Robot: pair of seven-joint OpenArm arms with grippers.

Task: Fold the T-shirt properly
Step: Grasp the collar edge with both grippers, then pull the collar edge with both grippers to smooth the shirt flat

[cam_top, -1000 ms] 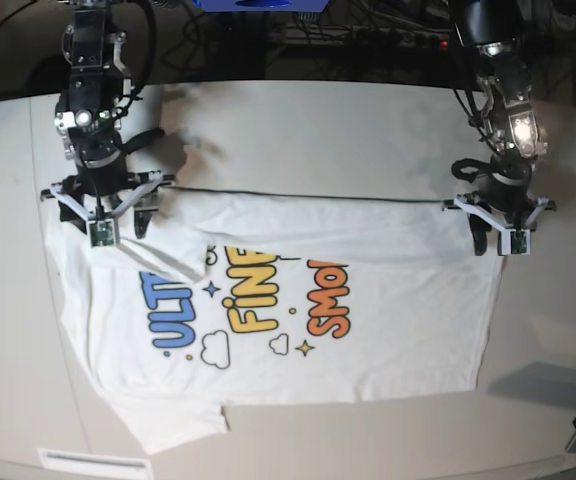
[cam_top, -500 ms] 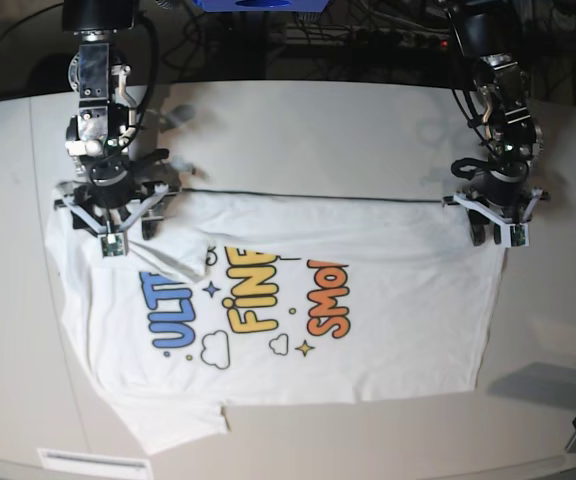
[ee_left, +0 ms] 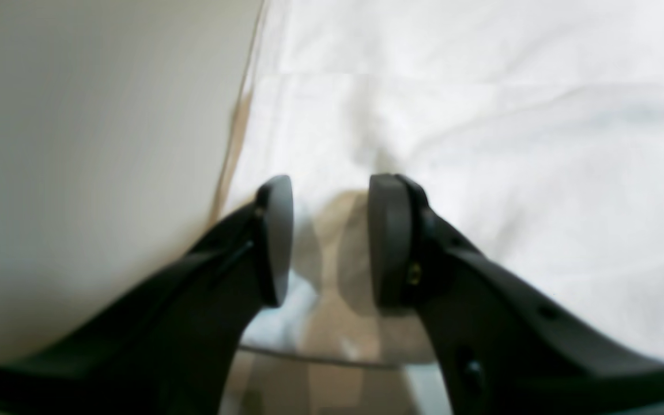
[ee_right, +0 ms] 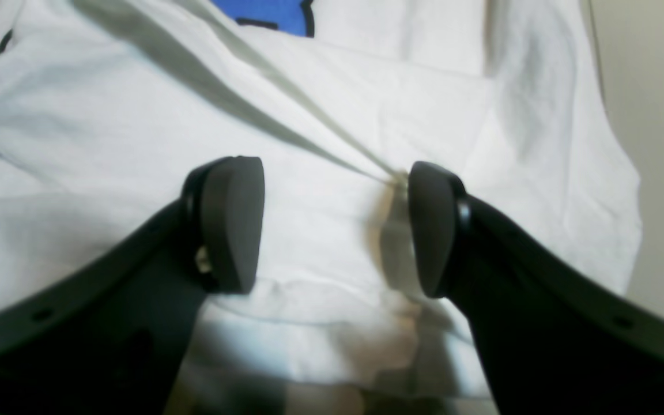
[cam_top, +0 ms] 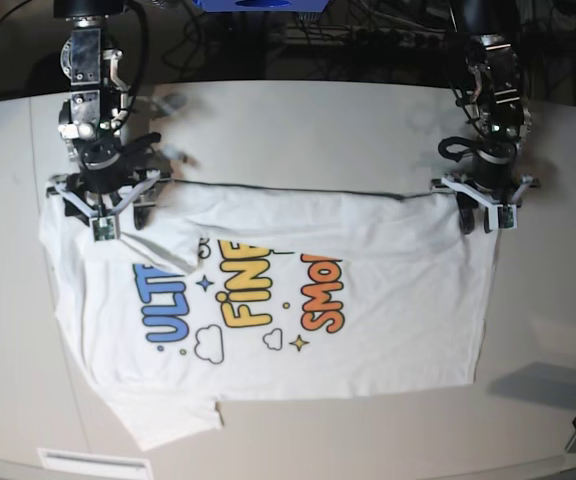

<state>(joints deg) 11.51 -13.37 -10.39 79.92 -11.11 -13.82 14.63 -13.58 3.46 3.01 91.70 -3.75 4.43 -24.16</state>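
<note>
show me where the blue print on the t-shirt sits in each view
Base: blue print at left of centre, on the T-shirt.
Right wrist: top edge, above the right claw.
Left wrist: not in it, only plain white cloth.
Shared landmark: the T-shirt's white fabric.

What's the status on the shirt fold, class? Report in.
Left gripper open, over T-shirt corner. Right gripper open, wider, above the sleeve end. Shirt flat, print up, unfolded. Nothing in the way.
</note>
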